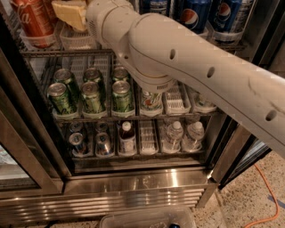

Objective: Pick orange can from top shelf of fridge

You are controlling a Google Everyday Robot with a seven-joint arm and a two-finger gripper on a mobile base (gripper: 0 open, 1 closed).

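Note:
My gripper, cream-coloured, is up at the top shelf of the fridge. It sits over a white lane tray, just right of a red-orange can with white script. The orange can is hidden behind the gripper or out of view above the frame. My white arm runs in from the right across the fridge opening. Blue Pepsi cans stand on the top shelf to the right of the arm.
Green cans fill the left of the middle rack. Small cans and bottles stand on the lowest rack. A door frame stands at the left, and a dark post at the right. An orange cable lies on the floor.

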